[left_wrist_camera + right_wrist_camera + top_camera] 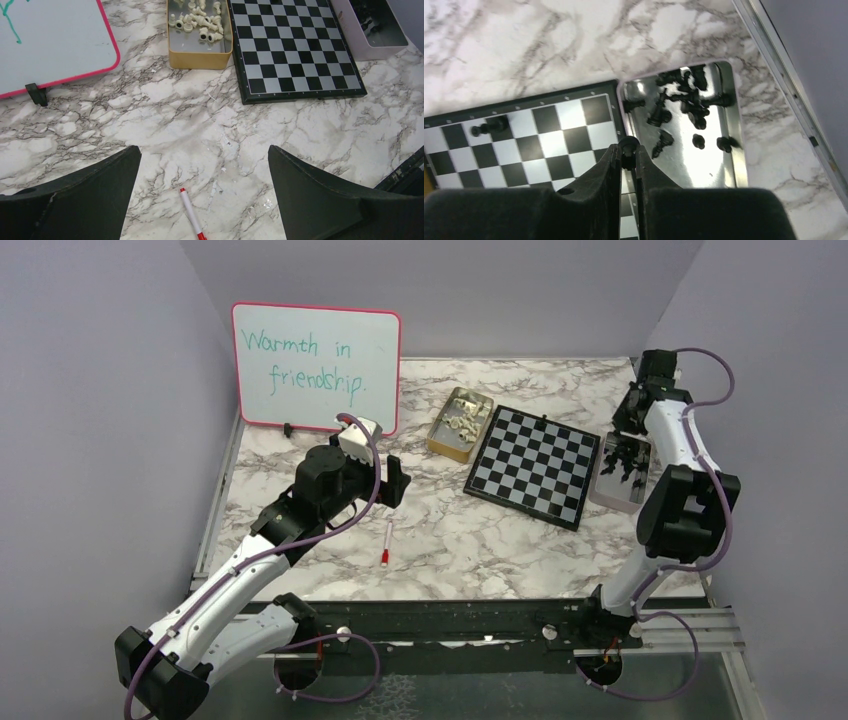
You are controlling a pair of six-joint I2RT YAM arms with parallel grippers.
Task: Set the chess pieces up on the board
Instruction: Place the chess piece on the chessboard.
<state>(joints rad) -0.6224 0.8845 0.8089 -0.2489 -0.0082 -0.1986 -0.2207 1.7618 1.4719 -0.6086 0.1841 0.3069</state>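
The chessboard (535,464) lies at the centre right of the table, also in the left wrist view (295,47) and the right wrist view (539,145). One black piece (489,127) stands on it near its far edge. Several cream pieces (200,22) lie in a gold tin (459,424). Several black pieces (684,105) lie in a silvery tray (622,472). My right gripper (628,152) is shut on a black chess piece (629,146), held above the board's edge by the tray. My left gripper (202,160) is open and empty over bare table.
A pink-framed whiteboard (315,365) with green writing stands at the back left. A red-capped white marker (386,542) lies on the marble table, also under my left gripper (191,212). A metal rail runs along the right table edge (784,85).
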